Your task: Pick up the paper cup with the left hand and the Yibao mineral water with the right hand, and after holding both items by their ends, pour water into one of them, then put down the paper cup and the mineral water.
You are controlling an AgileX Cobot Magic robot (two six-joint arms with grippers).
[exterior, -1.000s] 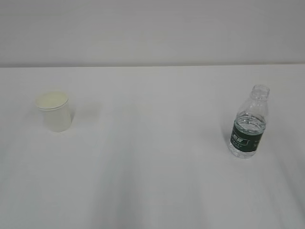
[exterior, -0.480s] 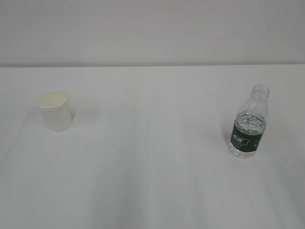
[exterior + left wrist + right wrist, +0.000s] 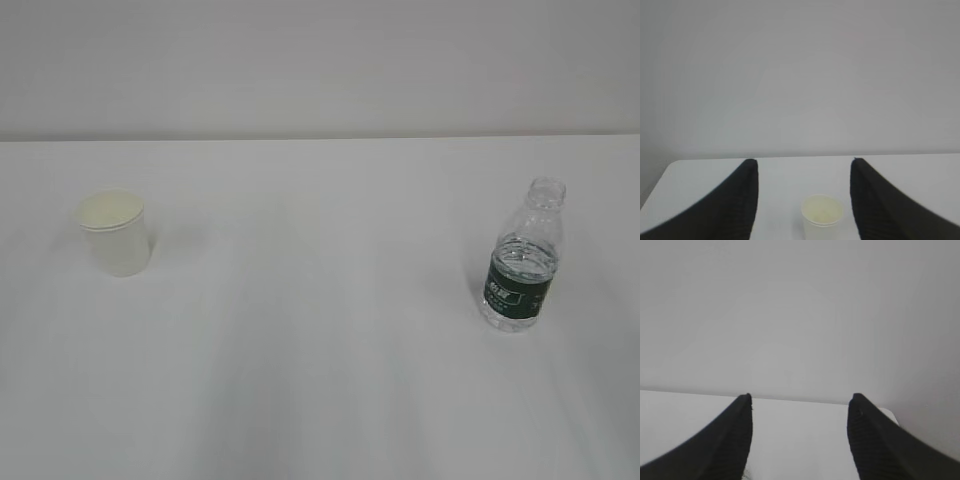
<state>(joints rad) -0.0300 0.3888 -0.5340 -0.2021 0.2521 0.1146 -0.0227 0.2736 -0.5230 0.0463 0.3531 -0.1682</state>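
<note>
Currently the left tool (image 3: 804,200), jaws apart and empty, has the upright paper cup (image 3: 822,216) at six o'clock between its fingers.

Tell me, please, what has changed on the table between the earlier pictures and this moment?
The paper cup stayed where it was; it stands upright, untouched. The Yibao mineral water stayed where it was, upright on the right. Neither claw shows in the exterior view throughout; the left claw and right claw stand open, holding nothing.
</note>
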